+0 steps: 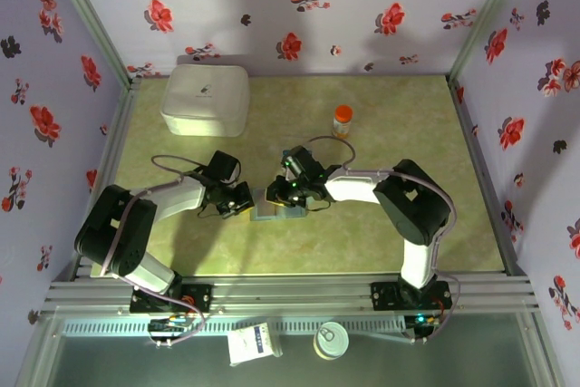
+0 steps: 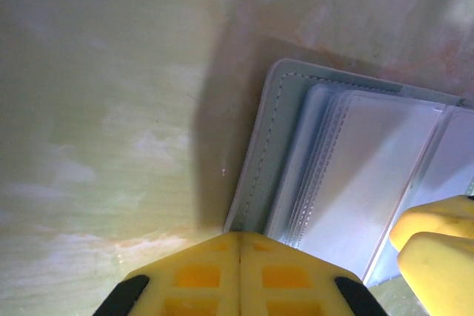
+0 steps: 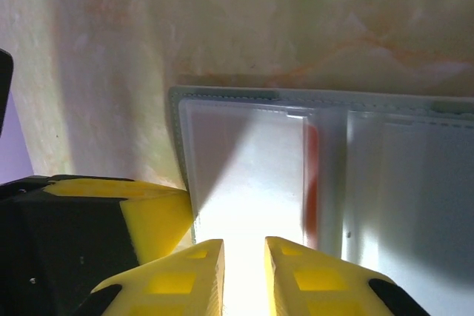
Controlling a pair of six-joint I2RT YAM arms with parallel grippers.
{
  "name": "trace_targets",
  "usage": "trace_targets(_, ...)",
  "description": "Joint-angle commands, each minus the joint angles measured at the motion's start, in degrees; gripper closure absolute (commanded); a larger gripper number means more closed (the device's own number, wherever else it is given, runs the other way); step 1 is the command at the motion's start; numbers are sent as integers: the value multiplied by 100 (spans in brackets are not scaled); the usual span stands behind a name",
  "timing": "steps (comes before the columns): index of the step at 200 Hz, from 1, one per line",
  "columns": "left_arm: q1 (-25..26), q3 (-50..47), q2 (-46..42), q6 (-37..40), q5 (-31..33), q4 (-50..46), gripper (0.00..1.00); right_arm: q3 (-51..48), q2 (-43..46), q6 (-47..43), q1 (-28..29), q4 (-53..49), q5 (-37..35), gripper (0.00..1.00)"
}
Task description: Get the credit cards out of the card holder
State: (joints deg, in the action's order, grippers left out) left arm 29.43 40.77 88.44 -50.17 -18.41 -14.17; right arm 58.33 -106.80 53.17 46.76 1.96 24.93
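Lying beneath right end effector (unfolded): card holder.

Two robot arms, a left arm and a right arm. Two grippers, one per arm: the left gripper and the right gripper, each with two yellow fingers. One table. One grey-blue card holder. One red card, seen as an edge inside the holder; any other cards cannot be made out. One white box. One small bottle with an orange cap. One white packet. One round tub.
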Motion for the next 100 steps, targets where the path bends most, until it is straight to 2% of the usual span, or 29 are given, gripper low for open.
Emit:
trace_targets(1,31,67,111,155,67,-111,95,164,-137,54,52,69,92,79)
trace_targets(100,27,128,123,198,108,-206,95,179,30,-215,44,-656,-479,76)
